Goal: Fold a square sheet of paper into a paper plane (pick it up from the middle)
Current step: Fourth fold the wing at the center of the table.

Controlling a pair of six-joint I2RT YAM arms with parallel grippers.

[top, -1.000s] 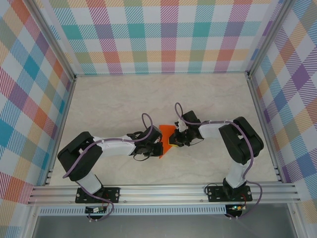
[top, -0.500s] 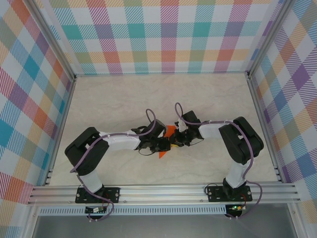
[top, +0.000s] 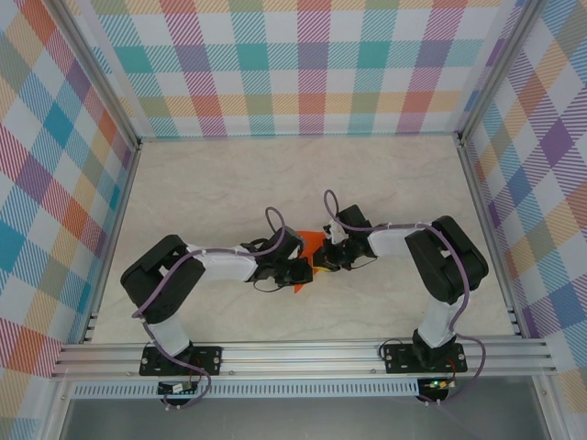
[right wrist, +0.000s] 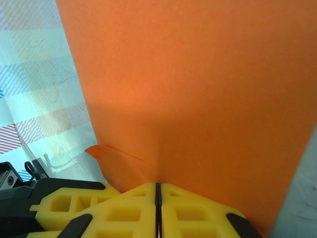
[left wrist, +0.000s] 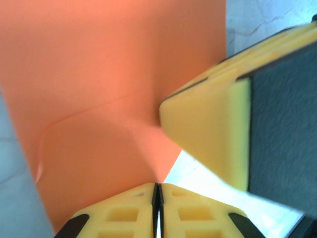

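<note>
The square sheet of paper is bright orange and sits mid-table between my two wrists, partly hidden by them. Its lower corner pokes out below the left wrist. My left gripper is shut, pressing on the paper at its edge. The right gripper's yellow finger stands close on the right of it. My right gripper is shut on the paper, and a small creased flap sticks out on its left. The two grippers nearly touch. The paper plane is not finished yet.
The pale marble table is walled by checked panels at the back and both sides. Aluminium rails run along the near edge by the arm bases. The left gripper's yellow body shows beside the right one.
The left arm has swung right and closer to the right gripper. It now covers more of the orange paper. The right arm has stayed put.
</note>
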